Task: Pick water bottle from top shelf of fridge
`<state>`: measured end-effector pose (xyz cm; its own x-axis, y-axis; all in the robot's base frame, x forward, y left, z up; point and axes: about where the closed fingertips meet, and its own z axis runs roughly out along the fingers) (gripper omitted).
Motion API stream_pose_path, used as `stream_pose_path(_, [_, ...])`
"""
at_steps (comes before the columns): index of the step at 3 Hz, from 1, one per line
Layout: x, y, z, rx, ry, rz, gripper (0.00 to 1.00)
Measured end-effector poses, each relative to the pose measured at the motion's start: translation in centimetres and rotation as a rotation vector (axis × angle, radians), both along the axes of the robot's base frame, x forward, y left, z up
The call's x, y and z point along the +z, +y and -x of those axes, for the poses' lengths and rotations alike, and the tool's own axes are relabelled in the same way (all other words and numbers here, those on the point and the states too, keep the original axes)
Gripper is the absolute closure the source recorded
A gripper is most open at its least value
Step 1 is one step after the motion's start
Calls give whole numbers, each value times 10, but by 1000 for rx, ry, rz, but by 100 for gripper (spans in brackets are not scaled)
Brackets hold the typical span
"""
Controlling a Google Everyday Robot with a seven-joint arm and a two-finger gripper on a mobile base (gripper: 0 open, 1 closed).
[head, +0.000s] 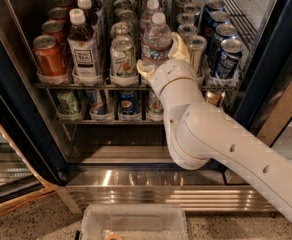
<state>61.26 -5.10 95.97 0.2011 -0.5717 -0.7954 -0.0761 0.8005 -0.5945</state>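
The water bottle (155,34), clear with a white cap and pale label, stands at the front of the top shelf (86,86) in the open fridge (21,134). My gripper (157,52) reaches in from the lower right. Its cream fingers (178,43) sit on either side of the bottle's lower body and are still partly open. The bottle's base is hidden behind my wrist. More water bottles stand in a row behind it.
A white-capped tea bottle (83,46) and a red can (48,56) stand left on the same shelf, a pale can (122,58) right beside the bottle, blue cans (227,56) right. Short cans (128,104) fill the lower rack. A clear plastic bin (136,223) lies on the floor.
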Motion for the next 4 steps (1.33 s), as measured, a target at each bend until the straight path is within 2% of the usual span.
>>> stream_pose_path(3, [1, 5, 0, 0, 1, 1, 26])
stream_pose_path(4, [0, 5, -1, 0, 8, 4, 25])
